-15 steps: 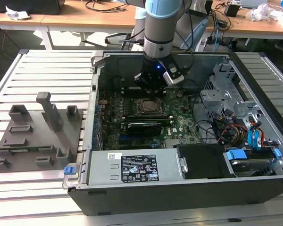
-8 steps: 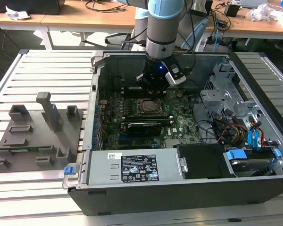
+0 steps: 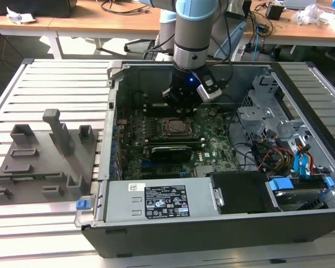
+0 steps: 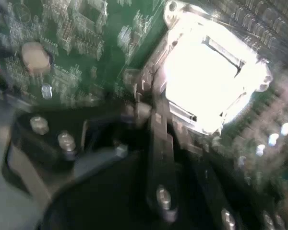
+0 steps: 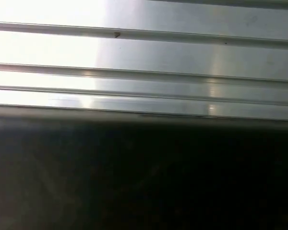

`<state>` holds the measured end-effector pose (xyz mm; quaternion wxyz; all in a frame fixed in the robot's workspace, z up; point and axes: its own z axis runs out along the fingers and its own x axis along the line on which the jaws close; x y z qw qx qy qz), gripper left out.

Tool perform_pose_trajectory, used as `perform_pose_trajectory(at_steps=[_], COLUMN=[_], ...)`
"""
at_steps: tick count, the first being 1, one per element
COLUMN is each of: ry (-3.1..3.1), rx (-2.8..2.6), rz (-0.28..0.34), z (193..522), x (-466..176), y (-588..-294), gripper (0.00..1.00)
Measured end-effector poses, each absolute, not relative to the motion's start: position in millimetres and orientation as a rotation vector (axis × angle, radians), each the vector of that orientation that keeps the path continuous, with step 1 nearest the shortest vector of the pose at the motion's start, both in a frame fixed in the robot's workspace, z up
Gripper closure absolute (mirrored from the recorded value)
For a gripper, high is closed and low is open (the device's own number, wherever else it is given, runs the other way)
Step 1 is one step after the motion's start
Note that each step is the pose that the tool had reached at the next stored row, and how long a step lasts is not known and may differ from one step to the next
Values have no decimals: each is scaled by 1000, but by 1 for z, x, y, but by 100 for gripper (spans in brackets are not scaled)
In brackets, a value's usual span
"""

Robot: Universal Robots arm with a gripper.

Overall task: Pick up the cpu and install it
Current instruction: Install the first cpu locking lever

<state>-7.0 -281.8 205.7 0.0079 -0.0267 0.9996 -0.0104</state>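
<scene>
In the exterior view, I am hovering my end effector [image 3: 185, 99] just beyond the socket [image 3: 173, 128], inside the open computer case [image 3: 156, 215]. In the second wrist view, glare is hiding whether the cpu [image 4: 209, 79] is sitting in the socket; I cannot tell my grip. In the first wrist view, bench [image 5: 182, 57] slats are showing.

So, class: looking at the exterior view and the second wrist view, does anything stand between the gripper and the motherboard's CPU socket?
Nothing visible does. In the exterior view the gripper hangs inside the open computer case, just behind the CPU socket. In the second wrist view the socket lies uncovered just past the gripper.
</scene>
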Motion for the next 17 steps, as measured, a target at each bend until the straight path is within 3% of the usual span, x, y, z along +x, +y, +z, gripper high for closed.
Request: perform_pose_trajectory(at_steps=[6, 8, 17], ry=[3125, 3124, 3124], rx=[-83, -83, -83], rz=[-39, 1, 1], z=[215, 220, 221], x=[-7, -7, -7], y=[-282, -297, -308], gripper=[89, 89, 89])
